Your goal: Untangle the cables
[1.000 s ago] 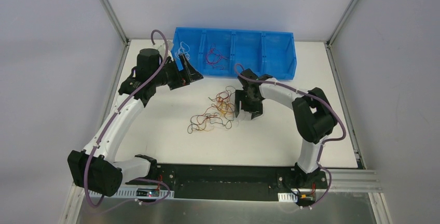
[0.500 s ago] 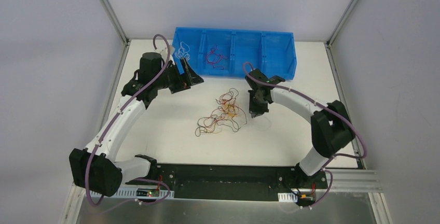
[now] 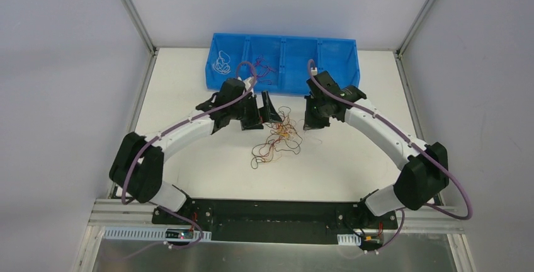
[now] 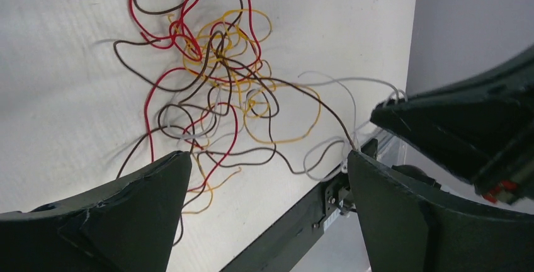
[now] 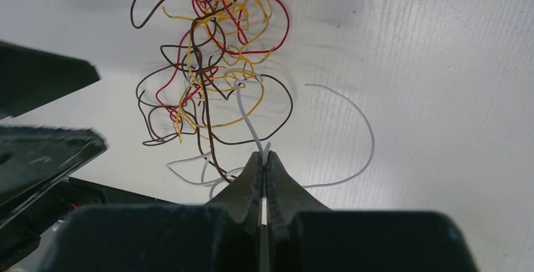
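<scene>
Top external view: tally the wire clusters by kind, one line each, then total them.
White bunch in the blue bin: 1
Red bunch in the bin's next compartment: 1
Mixed tangle on the table, its white strand pinched by the right gripper: 1
Total: 3

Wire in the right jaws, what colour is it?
It's a white wire, clearest in the right wrist view.

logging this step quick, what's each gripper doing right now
Left gripper: open, holding nothing, above the tangle of wires.
Right gripper: closed on a white wire.
</scene>
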`<control>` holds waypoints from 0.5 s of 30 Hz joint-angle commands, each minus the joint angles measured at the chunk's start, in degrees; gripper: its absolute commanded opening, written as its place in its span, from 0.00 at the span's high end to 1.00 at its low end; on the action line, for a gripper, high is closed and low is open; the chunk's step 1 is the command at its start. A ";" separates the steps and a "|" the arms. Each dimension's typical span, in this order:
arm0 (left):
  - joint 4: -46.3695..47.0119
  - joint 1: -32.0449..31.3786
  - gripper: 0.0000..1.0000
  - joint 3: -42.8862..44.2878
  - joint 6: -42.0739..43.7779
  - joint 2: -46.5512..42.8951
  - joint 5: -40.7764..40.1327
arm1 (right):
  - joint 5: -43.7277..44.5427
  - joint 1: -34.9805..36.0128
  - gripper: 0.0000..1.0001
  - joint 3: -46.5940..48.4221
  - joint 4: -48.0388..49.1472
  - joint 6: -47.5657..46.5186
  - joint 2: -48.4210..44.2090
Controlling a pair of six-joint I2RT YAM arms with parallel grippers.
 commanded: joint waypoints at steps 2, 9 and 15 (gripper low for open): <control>12.57 -3.31 0.01 3.14 -5.36 8.57 0.33 | -4.22 0.30 1.00 1.61 -1.34 -0.50 -4.77; 17.06 -7.15 0.05 6.04 -9.37 20.49 0.39 | -5.87 0.89 1.00 2.15 -1.52 -0.47 -6.72; 16.92 -4.73 0.75 -1.15 -13.91 23.97 -1.10 | -0.49 0.53 1.00 8.27 -7.30 -2.51 -9.33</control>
